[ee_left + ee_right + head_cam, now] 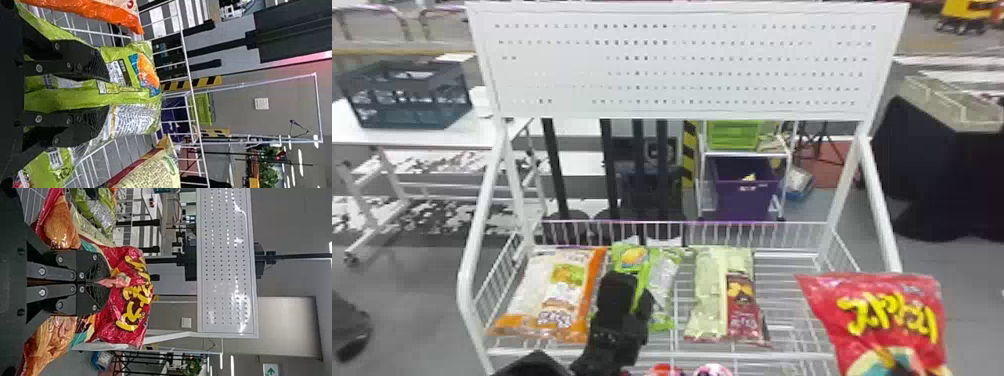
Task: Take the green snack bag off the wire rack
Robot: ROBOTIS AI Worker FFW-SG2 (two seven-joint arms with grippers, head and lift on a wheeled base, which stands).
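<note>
On the white wire rack (652,354), the orange-and-white plastic bag (533,295) lies by the left edge. Just right of it is the green plastic snack bag (664,272), its fold between the left gripper's (630,291) fingers. Past a gap, right of centre, lies the pale-green-and-dark-red plastic bag (708,300). The red plastic snack bag (887,305) is in the right gripper (94,282), near the front right corner. The white perforated panel (682,65) stands above the back edge.

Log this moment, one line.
left gripper: fingers apart astride green snack bag | right gripper: shut on red snack bag | green snack bag: on wire rack
</note>
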